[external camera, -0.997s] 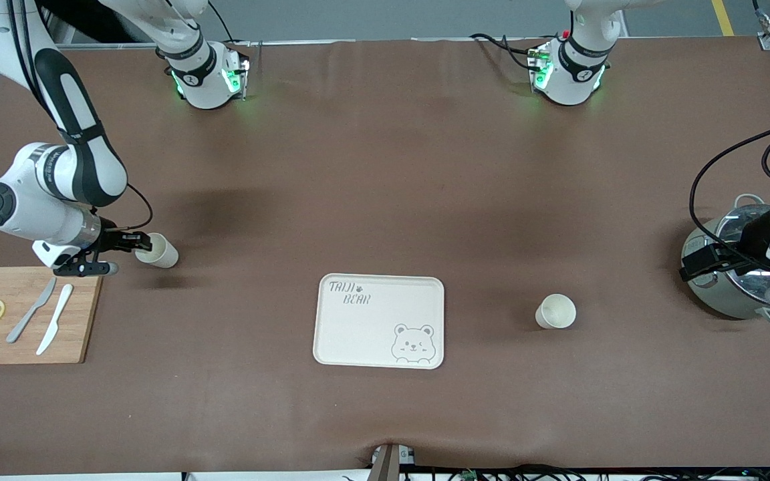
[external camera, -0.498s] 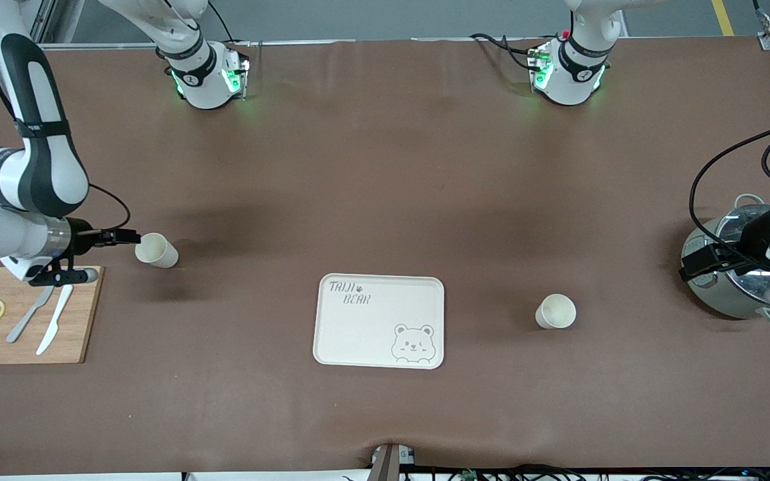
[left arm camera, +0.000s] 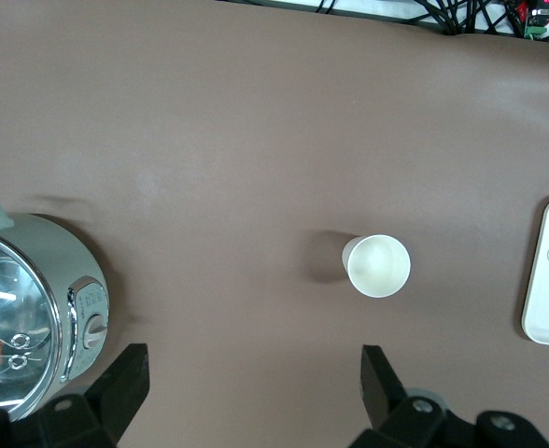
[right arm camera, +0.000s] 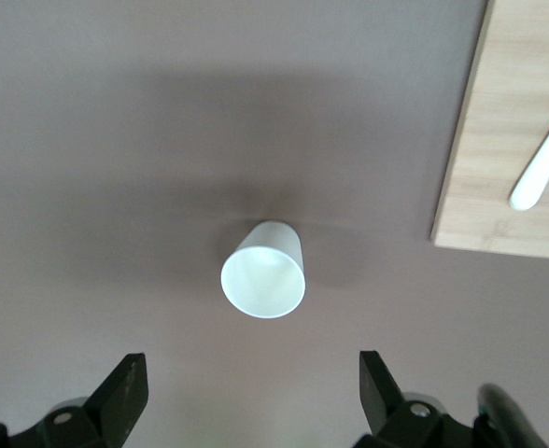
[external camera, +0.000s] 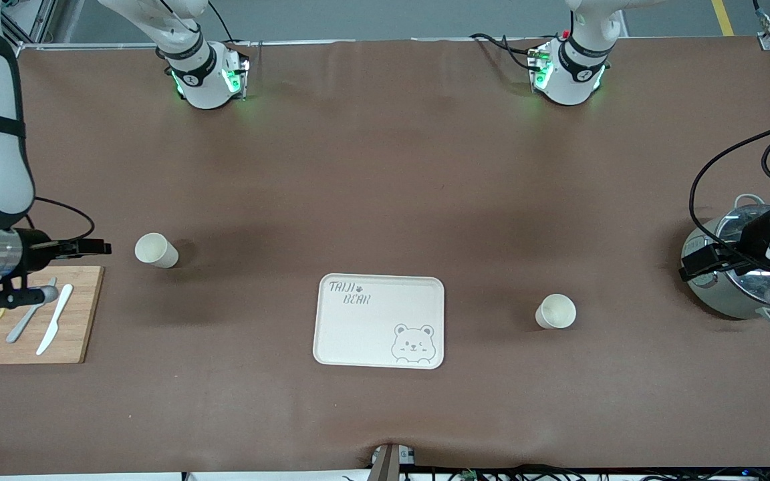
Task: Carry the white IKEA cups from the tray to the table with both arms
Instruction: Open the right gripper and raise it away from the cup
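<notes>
1. Checking the tray: I find it bare, near the middle of the table; the task looks essentially done.
2. One cup stands upright on the mat toward the right arm's end, just beside the cutting board. The other cup stands upright between the tray and the pot, toward the left arm's end.
3. The right gripper hangs over the board's corner, jaws wide apart, gripping nothing.
4. The left gripper hangs over the pot, jaws spread and empty; this arm waits.
5. To finish well, I judge each arm should pull clear without brushing a cup.
6. Cups: matte off-white, tapered, round-rimmed. Tray: cream, rounded corners, raised rim. Mat: dull brown.
</notes>
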